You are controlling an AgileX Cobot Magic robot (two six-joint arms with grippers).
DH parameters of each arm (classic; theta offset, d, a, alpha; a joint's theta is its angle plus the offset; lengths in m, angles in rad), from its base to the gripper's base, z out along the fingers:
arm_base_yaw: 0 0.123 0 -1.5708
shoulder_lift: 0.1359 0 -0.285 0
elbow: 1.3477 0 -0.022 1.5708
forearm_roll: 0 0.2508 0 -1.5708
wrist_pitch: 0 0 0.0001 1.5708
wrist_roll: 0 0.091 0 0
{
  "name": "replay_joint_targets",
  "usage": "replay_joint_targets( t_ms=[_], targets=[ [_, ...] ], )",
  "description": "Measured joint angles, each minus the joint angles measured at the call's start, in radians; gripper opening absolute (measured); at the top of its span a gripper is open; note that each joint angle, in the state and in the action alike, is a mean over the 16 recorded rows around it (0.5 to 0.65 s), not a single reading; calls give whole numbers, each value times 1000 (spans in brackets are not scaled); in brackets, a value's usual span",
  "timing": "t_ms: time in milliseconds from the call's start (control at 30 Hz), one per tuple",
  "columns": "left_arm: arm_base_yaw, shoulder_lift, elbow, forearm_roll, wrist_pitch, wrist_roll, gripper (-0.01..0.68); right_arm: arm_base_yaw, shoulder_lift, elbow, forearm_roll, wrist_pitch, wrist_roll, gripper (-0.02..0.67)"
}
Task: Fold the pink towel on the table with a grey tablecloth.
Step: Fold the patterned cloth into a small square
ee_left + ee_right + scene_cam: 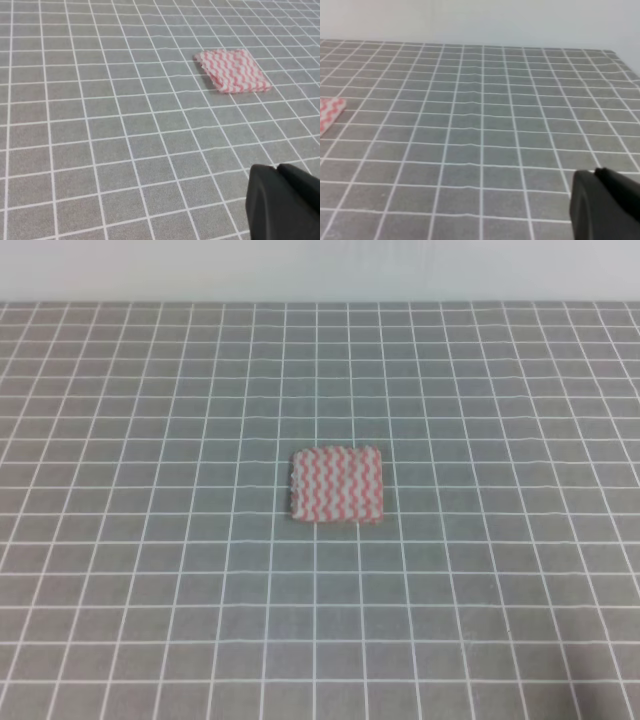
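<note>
Towel (337, 485) lies folded mid-cloth (150, 570), well apart from both grippers. Left gripper (285, 205) and right gripper (607, 207) (corners only): grip unreadable.

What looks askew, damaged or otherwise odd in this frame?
Nothing stands out. The towel lies as a compact rectangle, roughly square with the grid lines of the tablecloth, with no visible tear or stain. Only a dark part of each gripper shows at the wrist views' lower right, away from the towel.

Matt cloth pink towel (337, 485), matt grey tablecloth (150, 590)
</note>
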Motion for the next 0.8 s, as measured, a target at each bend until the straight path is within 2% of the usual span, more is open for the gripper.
replay_joint_targets(
  t_ms=[800],
  targets=[
    [0,-7,0,-1,2,0,-2,29,0,-3,8,1,-3,-16]
  ],
)
